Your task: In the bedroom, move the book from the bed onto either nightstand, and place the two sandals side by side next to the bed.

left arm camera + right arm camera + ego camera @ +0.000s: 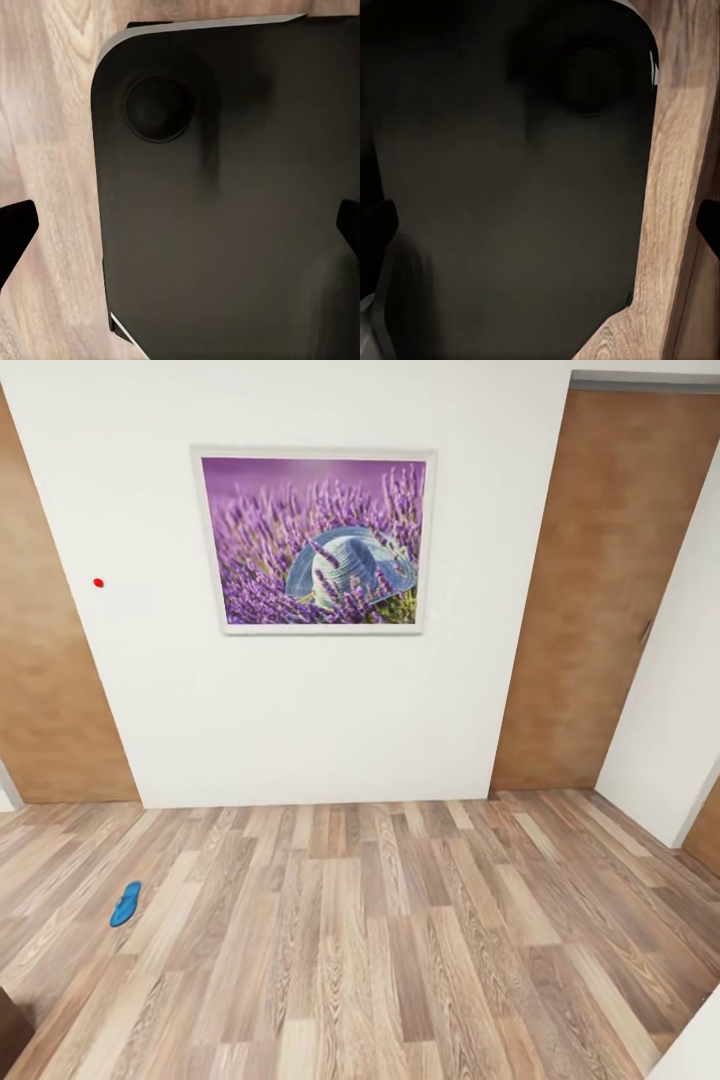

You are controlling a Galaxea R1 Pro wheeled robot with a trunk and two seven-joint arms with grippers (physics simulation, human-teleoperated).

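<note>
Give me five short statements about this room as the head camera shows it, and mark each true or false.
1. One blue sandal lies on the wood-plank floor, toward the robot's left. True.
2. The framed picture on the white wall shows a sailboat at sea. False: it shows a hat among purple lavender.
3. Wooden doors stand on both sides of that wall, one at the left and one at the right. True.
4. A book lies on the floor beside the sandal. False: the sandal lies alone on bare planks.
5. A small red dot marks the wall left of the picture. True.
</note>
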